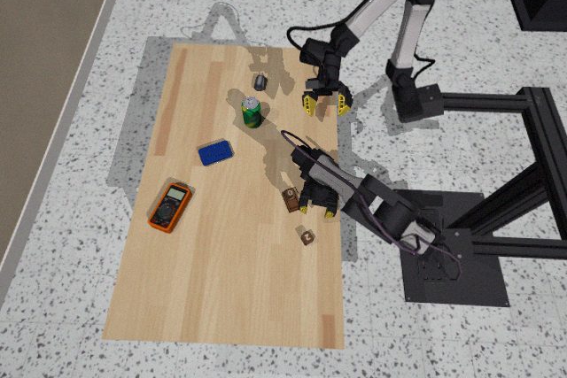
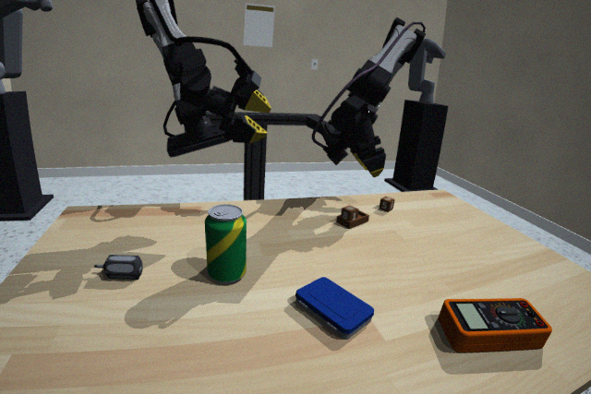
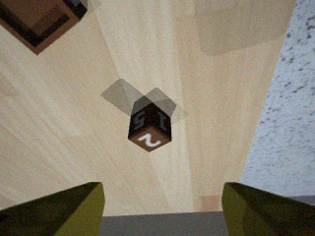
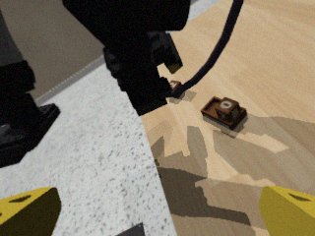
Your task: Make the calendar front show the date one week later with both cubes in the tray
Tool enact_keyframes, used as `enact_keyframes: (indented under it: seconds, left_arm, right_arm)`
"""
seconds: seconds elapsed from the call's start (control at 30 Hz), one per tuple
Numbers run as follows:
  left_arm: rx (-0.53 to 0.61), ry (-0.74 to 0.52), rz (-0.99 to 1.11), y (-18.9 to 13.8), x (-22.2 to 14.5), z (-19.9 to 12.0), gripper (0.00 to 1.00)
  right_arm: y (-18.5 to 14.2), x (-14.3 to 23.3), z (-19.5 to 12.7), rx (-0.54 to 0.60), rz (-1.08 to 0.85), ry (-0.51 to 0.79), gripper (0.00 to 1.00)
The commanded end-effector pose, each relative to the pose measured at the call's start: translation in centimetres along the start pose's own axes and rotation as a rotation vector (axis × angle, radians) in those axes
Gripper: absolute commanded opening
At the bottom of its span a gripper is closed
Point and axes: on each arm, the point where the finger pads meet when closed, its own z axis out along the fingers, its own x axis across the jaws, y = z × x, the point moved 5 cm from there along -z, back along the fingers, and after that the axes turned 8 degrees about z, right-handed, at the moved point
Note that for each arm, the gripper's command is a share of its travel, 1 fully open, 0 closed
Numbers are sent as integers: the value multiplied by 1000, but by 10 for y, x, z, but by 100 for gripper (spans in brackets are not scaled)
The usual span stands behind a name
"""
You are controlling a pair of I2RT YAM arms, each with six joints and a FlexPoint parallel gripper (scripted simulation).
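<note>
The calendar tray (image 1: 292, 207) (image 3: 38, 48) (image 4: 213, 105) lies near the robot-side edge. One brown cube (image 1: 290, 193) (image 2: 349, 212) (image 4: 227, 105) sits at one end of it, 0 on top; the rest of the tray is empty. A second cube (image 1: 306, 237) (image 2: 386, 204) (image 3: 150, 132) stands alone on the table beside the tray, turned at an angle, 2 on top, 5 and 1 on two sides. My left gripper (image 1: 316, 212) (image 3: 162, 191) is open and empty, raised above the table near the loose cube. My right gripper (image 1: 326, 113) (image 2: 267, 120) (image 4: 159, 195) is open and empty, high up. The front's digits are not readable.
A green can (image 1: 251, 112) (image 2: 226, 246), a dark grey mouse-like object (image 1: 260, 82) (image 2: 122, 267), a blue case (image 1: 215, 152) (image 2: 333, 305) and an orange multimeter (image 1: 169, 207) (image 2: 495, 325) stand farther from the robot than the tray.
</note>
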Motion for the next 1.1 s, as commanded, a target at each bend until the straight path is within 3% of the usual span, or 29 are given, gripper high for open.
enact_keyframes:
  seconds: [0.0,0.3,0.53,0.67,1.07]
  left_arm:
    - [81,19,86,0,6,-12,61]
    - [8,13,-76,-2,8,-15,61]
    - [-95,-94,-473,-16,8,-3,61]
    - [-113,-123,-568,-21,8,0,61]
    - [-213,-342,-1217,-51,7,20,61]
  right_arm:
    - [6,2,-1,-13,-20,1,100]
    - [6,2,-1,-13,-20,1,100]
    - [6,2,-1,-13,-20,1,100]
    - [6,2,-1,-13,-20,1,100]
    - [6,2,-1,-13,-20,1,100]
